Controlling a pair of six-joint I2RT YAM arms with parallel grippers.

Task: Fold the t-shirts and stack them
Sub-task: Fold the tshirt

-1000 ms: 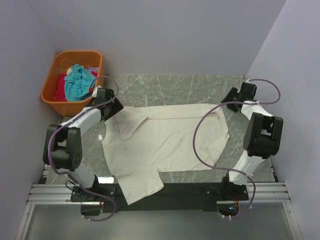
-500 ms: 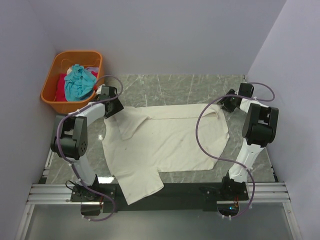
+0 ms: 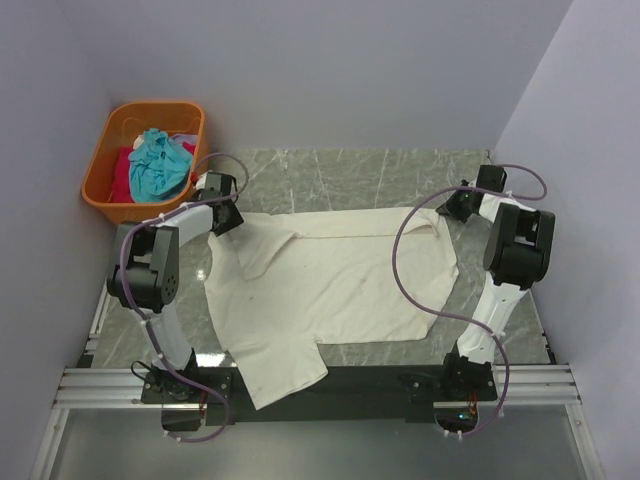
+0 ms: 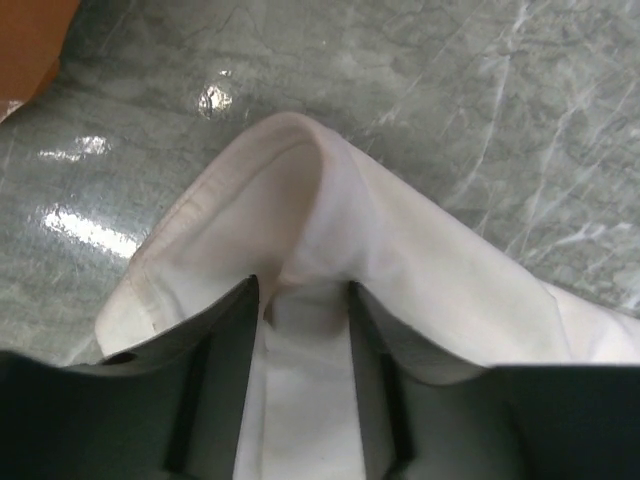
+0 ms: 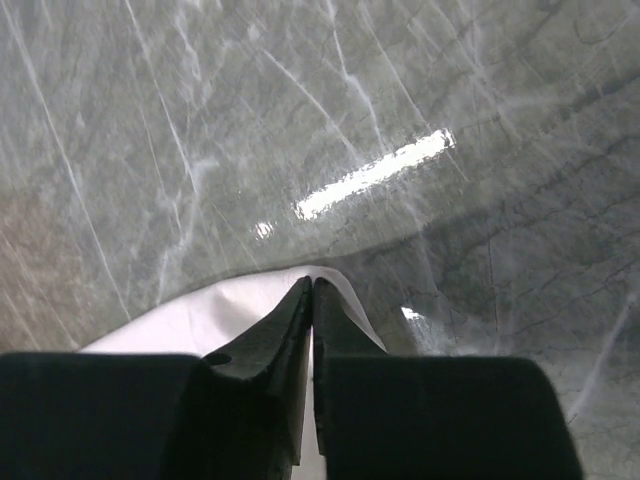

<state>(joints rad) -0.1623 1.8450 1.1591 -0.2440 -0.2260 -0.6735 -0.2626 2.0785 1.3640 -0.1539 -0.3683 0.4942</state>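
The table (image 3: 400,170), a grey-green marbled slab, bears one garment and carries both arms at its near edge. The cream t-shirt (image 3: 330,280) lies spread open and mostly flat across the middle of the table. Its far edge runs from one arm to the other, and one near flap hangs over the table's front edge onto the dark rail. The orange plastic basket (image 3: 100,190) stands on the table's far-left corner, against the walls. It holds a crumpled teal t-shirt (image 3: 155,165) on top, with a red t-shirt (image 3: 122,172) showing beneath it on the left. Both are well apart from the cream garment. The left pincer (image 4: 300,285) sits at the cream t-shirt's far-left corner, low on the cloth. Its jaws stand partway apart with a raised fold of the cream fabric filling the gap and bulging ahead of the tips; whether that fold is firmly clamped cannot be told. The right pincer (image 5: 312,283) sits at the garment's far-right corner, its jaws drawn together to a hairline, nipping the thin edge of the cream cloth against the table.
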